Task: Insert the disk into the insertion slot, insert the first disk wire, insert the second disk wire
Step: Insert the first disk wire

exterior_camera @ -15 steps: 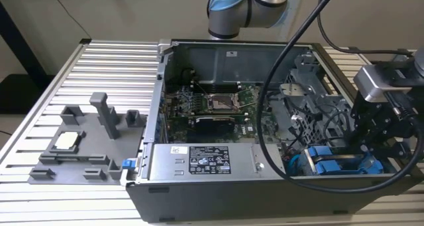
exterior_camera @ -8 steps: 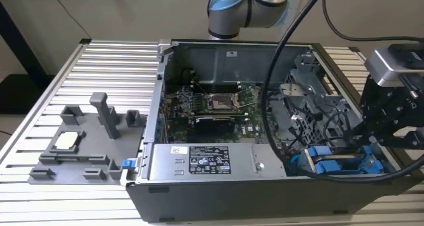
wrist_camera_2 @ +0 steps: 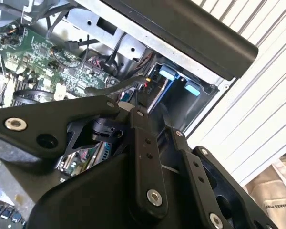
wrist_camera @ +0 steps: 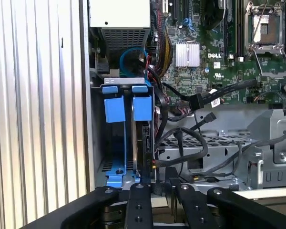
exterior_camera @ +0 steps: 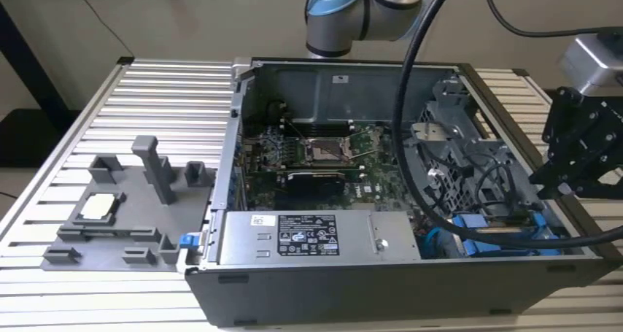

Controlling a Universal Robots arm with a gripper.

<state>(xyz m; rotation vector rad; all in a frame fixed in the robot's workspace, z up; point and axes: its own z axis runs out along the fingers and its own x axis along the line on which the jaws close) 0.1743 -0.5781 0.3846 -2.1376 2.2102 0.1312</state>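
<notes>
The disk stands on edge in its bright blue carrier frame inside the insertion slot, the grey bay at the case corner. In the exterior view the blue frame of the disk shows low at the case's right end. My black gripper hovers just off the disk's near end, open, with nothing between its fingers. It hangs over the case's right rim in the exterior view. Two black wire ends with connectors lie loose over the cage, apart from the disk.
A grey power-supply box sits along the case's front, with the green motherboard behind it. A perforated grey cage borders the slot. The arm's thick black hose crosses the case. A grey fixture plate lies on the slatted table.
</notes>
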